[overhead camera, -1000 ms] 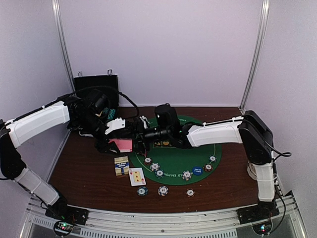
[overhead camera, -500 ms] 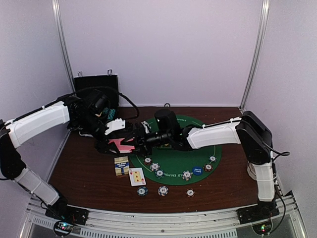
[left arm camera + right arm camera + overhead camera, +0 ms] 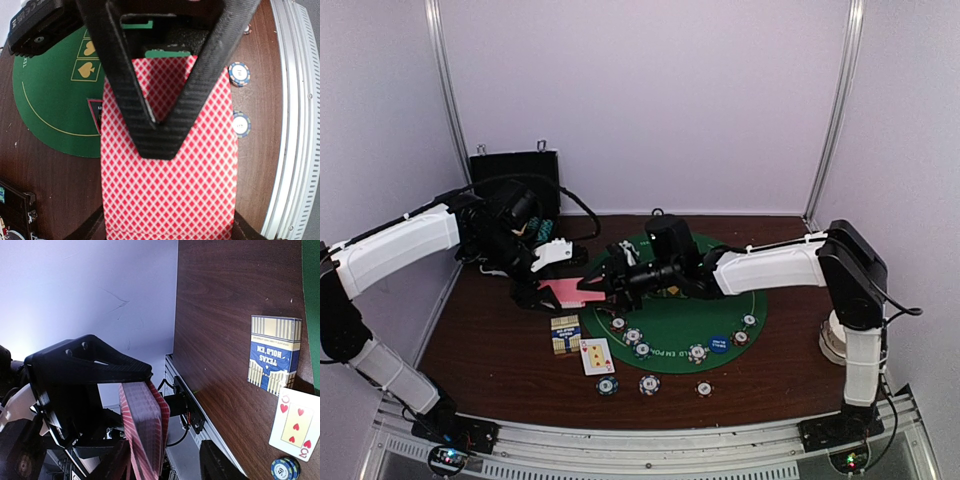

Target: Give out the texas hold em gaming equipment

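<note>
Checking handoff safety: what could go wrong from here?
1. The right hand straddles the whole card deck, so closing may take several cards, not one.
2. The left hand holds the deck off the table; a tug could spill it.
3. Both hands sit very close, so they may collide.

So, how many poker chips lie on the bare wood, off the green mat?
3, in a row before the green mat's near edge: left chip, middle chip, right chip. More may be hidden.

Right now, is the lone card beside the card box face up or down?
Face up: the card shows red heart pips and a three, flat beside the box.
</note>
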Motion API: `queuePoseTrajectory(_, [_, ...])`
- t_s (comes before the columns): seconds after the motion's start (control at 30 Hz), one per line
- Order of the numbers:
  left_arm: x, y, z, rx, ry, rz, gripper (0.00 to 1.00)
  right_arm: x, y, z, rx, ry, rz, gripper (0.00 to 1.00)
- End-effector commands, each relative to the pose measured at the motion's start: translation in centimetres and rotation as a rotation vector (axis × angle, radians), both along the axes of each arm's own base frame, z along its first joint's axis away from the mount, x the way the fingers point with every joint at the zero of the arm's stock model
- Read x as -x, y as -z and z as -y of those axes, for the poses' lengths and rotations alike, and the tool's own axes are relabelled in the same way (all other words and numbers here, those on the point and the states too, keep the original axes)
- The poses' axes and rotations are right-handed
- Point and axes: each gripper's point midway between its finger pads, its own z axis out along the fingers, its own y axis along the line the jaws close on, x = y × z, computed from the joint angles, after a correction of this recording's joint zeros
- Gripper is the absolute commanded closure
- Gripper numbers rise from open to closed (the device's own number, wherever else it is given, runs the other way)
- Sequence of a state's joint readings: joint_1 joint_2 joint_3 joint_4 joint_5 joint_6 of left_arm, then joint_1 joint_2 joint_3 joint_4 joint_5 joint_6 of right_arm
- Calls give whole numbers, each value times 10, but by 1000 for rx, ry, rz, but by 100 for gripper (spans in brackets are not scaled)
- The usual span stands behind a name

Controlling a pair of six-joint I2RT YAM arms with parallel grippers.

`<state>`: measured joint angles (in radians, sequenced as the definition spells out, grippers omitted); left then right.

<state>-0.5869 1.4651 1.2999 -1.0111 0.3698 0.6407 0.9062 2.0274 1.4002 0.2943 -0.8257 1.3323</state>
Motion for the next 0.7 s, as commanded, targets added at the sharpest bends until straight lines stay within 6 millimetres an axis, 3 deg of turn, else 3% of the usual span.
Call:
queuePoseTrajectory(0.0, [-9, -24, 7, 59, -1, 68, 100, 4, -38, 8, -45, -11, 63, 50])
queuePoseTrajectory(0.2, [-9, -23, 6, 54, -2, 70, 100, 10, -38, 17, -12, -25, 59, 54])
queuePoseTrajectory(0.67, [-11, -19, 1, 24, -8, 84, 100, 10, -30, 30, 45, -39, 34, 100])
